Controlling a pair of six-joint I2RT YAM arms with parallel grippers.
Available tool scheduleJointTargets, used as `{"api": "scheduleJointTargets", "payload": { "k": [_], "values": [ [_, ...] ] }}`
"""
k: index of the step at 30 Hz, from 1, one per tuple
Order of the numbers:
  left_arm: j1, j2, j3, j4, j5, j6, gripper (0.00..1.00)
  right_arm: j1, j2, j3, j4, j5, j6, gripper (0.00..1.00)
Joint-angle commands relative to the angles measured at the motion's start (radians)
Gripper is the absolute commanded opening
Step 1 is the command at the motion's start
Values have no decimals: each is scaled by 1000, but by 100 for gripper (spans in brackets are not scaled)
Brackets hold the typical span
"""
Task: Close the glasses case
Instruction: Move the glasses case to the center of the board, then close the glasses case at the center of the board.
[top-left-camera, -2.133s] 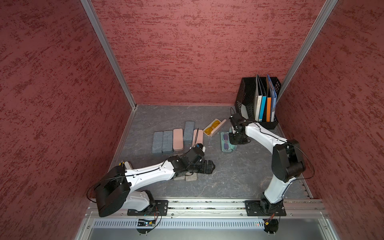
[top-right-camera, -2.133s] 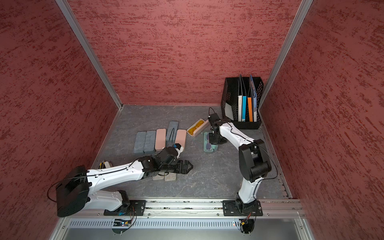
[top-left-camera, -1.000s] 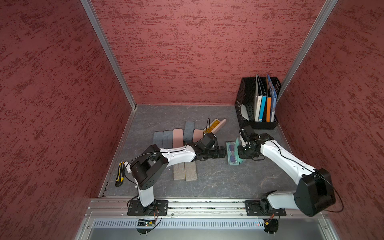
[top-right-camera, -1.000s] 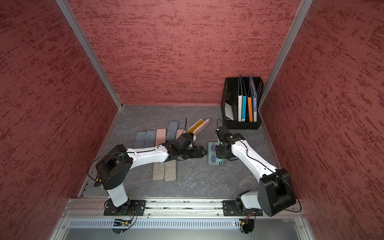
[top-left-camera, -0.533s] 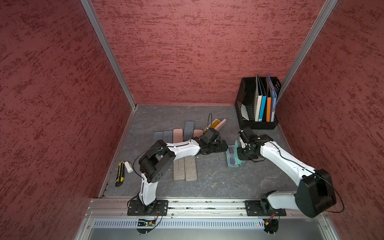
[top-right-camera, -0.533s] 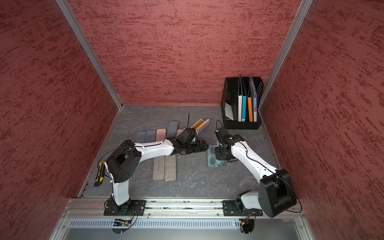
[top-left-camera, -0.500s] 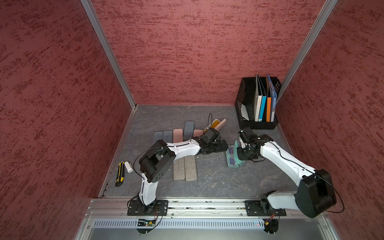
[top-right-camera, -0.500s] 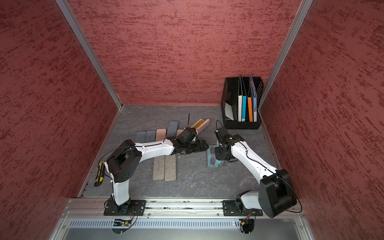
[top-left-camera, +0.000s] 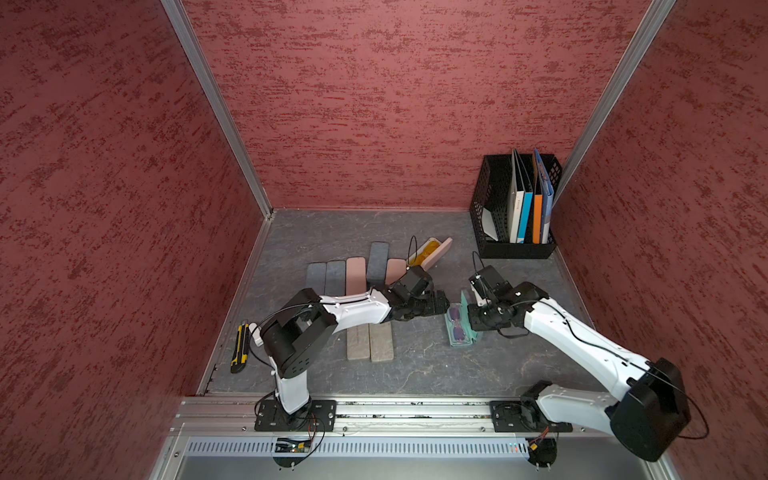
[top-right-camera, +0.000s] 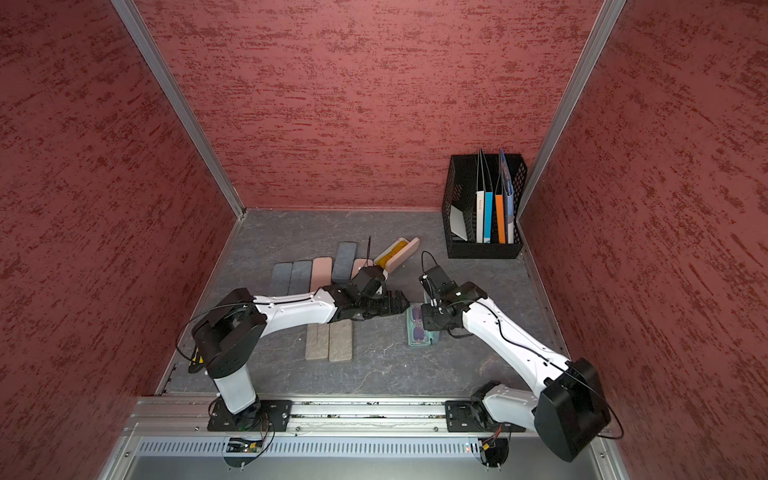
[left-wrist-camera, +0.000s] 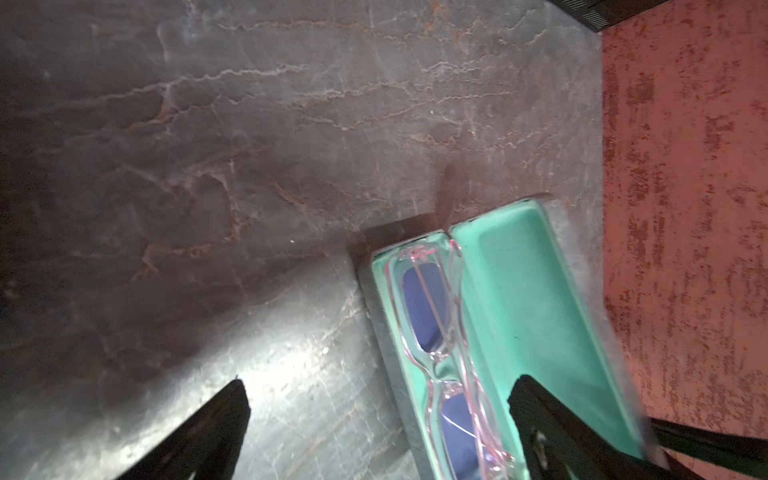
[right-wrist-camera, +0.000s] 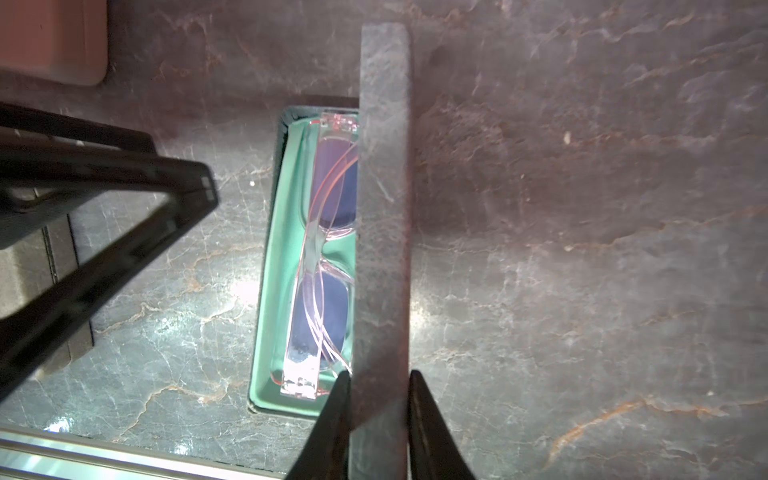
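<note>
- Red textured walls box in a dark grey, marble-veined floor, with an aluminium rail along its front edge.
- The glasses case (top-left-camera: 459, 328) lies open on that floor between the two claws. Its mint-lined tray is flat, and pink-framed sunglasses (left-wrist-camera: 428, 316) with blue lenses sit inside.
- The lid (right-wrist-camera: 382, 208) stands upright on its hinge along the tray's side nearer the right claw.
- The right claw (right-wrist-camera: 379, 376) points down over the lid with a finger on each face, opening slightly around its free edge.
- The left claw (left-wrist-camera: 380, 380) has its jaws spread wide and holds nothing. It sits low, just beside the tray's open side, and the right wrist view shows bare floor between it and the case.
- The case's long axis runs front to back, across the line joining the claws, and the tray lies on the left-claw side of the lid. My judgement is that the lid must swing away from the right arm, down over the sunglasses. The right claw is already around it, so it is the nearer one.
- Beyond the left claw lie a row of closed cases (top-left-camera: 356, 274) and an open pink case with yellow lining (top-left-camera: 430, 251).
- Behind the right claw, well apart, a black file holder (top-left-camera: 515, 216) stands in the corner.
</note>
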Motion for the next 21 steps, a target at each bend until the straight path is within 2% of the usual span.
{"api": "scheduleJointTargets", "payload": {
  "k": [1,5,7,11,16,21],
  "values": [
    [-32,-91,-39,27,-73,8,99,40,-38,-41,37,24,83,24],
    [-77,-176,-85,-10,-141,15,99,82,-96,-84,65,19,140,26],
    [-92,-207,-109,-17,-158,10,99,93,-126,-95,75,8,154,31],
    [-106,-253,-160,-18,-181,-5,99,94,-182,-115,108,-41,151,47],
    [-116,-286,-205,-22,-191,-14,99,89,-235,-97,92,-43,140,68],
    [-116,-268,-211,-13,-184,-16,97,40,-284,-86,79,-40,132,78]
  ]
}}
